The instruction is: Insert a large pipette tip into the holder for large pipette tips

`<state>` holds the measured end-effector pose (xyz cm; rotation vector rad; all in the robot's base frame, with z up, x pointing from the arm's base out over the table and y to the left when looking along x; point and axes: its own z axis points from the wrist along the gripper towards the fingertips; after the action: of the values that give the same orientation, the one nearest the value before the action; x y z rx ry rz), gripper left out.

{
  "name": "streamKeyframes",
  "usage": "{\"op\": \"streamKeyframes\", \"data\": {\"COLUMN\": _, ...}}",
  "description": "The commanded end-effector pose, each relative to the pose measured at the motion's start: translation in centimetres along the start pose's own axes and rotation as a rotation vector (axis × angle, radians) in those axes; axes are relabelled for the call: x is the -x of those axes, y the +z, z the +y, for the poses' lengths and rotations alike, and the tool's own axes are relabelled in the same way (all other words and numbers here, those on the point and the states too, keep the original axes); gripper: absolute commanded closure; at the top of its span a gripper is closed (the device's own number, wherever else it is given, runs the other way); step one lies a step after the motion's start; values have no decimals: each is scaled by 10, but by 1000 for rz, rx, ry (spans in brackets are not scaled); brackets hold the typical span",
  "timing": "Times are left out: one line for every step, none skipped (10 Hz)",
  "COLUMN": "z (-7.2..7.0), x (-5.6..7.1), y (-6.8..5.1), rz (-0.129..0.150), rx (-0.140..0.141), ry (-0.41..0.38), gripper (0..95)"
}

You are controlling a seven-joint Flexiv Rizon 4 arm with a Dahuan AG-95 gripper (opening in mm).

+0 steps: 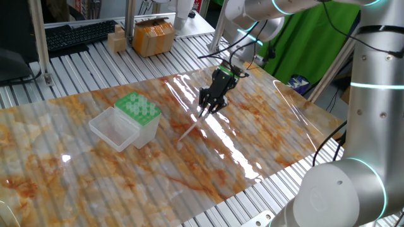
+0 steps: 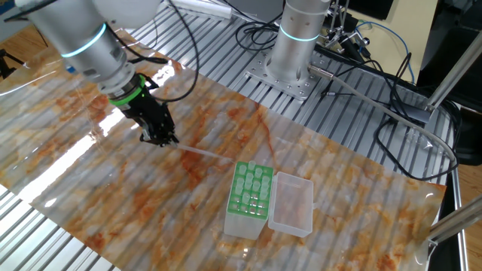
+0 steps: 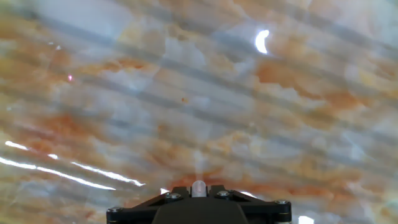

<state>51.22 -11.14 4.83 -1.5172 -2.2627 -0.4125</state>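
Note:
My gripper [image 1: 204,111] is shut on the wide end of the large pipette tip [image 1: 189,131], a slender translucent cone that slants down and away from the fingers above the marbled sheet. In the other fixed view the gripper [image 2: 167,140] holds the large pipette tip [image 2: 203,153] pointing toward the holder. The holder for large pipette tips [image 1: 138,112], a white box with a green holed top, stands to the left of the gripper with its clear lid [image 1: 114,128] open beside it. It also shows as the holder [image 2: 251,197]. The hand view shows the tip's round end [image 3: 199,188] between the jaws.
The marbled glossy sheet [image 1: 252,145] covers the slatted table. Cardboard boxes [image 1: 151,36] and a keyboard [image 1: 76,34] sit at the far edge. The arm's base [image 2: 297,45] and loose cables [image 2: 392,113] lie behind the sheet.

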Motion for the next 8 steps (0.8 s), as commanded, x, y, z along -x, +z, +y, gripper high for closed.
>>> {"op": "streamKeyframes", "data": {"z": 7, "x": -3, "y": -14, "rz": -35, "rx": -13, "ry": -2, "gripper": 950}}
{"op": "streamKeyframes", "data": {"z": 11, "x": -3, "y": -23, "rz": -47, "rx": -14, "ry": 0, "gripper": 950}}
{"op": "streamKeyframes", "data": {"z": 15, "x": -4, "y": -31, "rz": -53, "rx": -12, "ry": 9, "gripper": 950}}
{"op": "streamKeyframes", "data": {"z": 19, "x": -6, "y": -38, "rz": -71, "rx": -15, "ry": 17, "gripper": 950}}
{"op": "streamKeyframes", "data": {"z": 25, "x": -10, "y": -49, "rz": -103, "rx": -23, "ry": 26, "gripper": 950}}
{"op": "streamKeyframes", "data": {"z": 30, "x": -13, "y": -56, "rz": -122, "rx": -21, "ry": 32, "gripper": 950}}
{"op": "streamKeyframes", "data": {"z": 34, "x": -16, "y": -64, "rz": -141, "rx": -17, "ry": 36, "gripper": 950}}
{"op": "streamKeyframes", "data": {"z": 38, "x": -19, "y": -71, "rz": -156, "rx": -15, "ry": 42, "gripper": 950}}
